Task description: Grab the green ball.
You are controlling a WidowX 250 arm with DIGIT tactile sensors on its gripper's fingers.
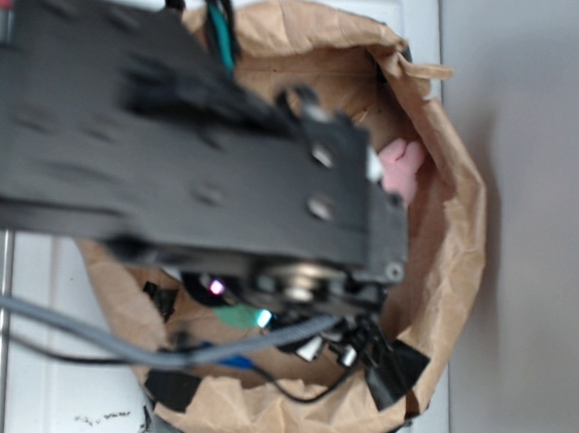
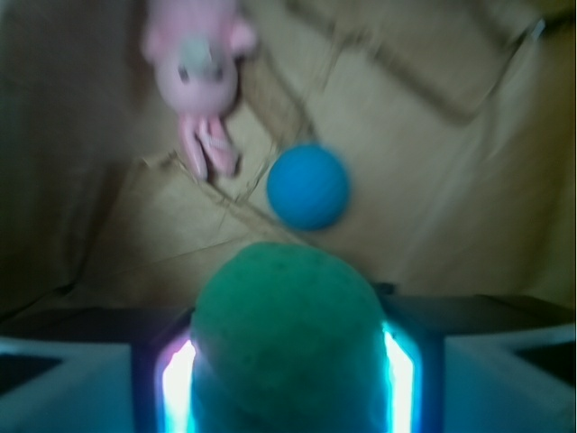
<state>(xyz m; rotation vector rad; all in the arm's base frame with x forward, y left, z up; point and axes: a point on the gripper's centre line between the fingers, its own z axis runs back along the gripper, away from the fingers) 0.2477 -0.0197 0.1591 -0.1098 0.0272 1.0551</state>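
While clamped — hand (image 2: 287, 379), green ball (image 2: 287, 325)

A crumpled brown paper bag (image 2: 433, 81) lines the floor and walls. On it lies a pink plush (image 2: 198, 68), ears pointing down the wrist view, with a blue ball (image 2: 307, 186) just beside its ears, apart from them; black tape (image 1: 398, 371) patches the bag's rim

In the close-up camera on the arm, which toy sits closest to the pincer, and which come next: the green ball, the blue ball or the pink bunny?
1. Green ball: right between the pincer pads, at the bottom.
2. Blue ball: just beyond it, near the middle.
3. Pink bunny: farthest, upper left on the brown paper.
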